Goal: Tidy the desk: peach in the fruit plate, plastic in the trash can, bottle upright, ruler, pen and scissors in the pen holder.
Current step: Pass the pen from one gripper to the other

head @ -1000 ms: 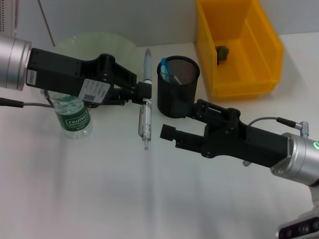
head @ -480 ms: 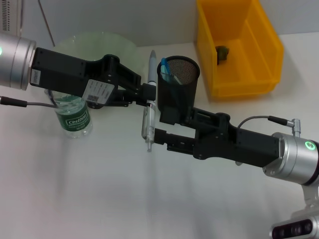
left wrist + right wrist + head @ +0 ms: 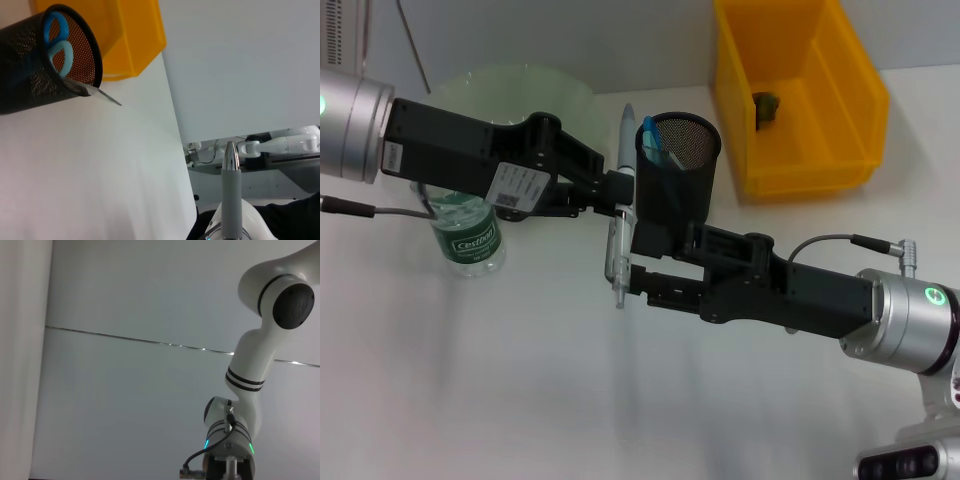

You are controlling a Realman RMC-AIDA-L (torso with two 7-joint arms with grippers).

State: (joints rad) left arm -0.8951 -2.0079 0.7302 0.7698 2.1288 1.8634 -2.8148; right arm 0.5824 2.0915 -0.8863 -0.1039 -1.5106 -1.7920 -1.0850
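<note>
Left end effector [image 3: 618, 192] is clenched on the pen [image 3: 620, 215], holding it mid-barrel just beside the pen holder [image 3: 677, 178], on the side facing the bottle. The pen stands nearly upright in the head view, its grey end rising to the level of the holder's rim and its clear lower part hanging below the grip. In the left wrist view the pen's [image 3: 231, 195] grey barrel and silver tip rise in the foreground, with the pen holder [image 3: 35, 75] off to one side.

Right end effector [image 3: 632, 260] reaches in from the other side, low in front of the pen holder, its tips at the pen's lower part — whether they touch the pen cannot be told, but this end effector is released.

Inside the black mesh pen holder sit the blue-handled scissors [image 3: 653, 140]; the left wrist view shows their blue loops [image 3: 57, 42] against the mesh and a thin metal strip [image 3: 102, 95] sticking out past the rim.

The bottle [image 3: 465, 232], green-labelled, stands upright on the white tabletop [image 3: 520, 380] well apart from the pen holder, under the left arm. The pale green fruit plate [image 3: 510, 85] lies beyond the bottle. A yellow trash can [image 3: 800, 100] sits near the pen holder on its far side, with a small dark green item [image 3: 766, 105] inside.
</note>
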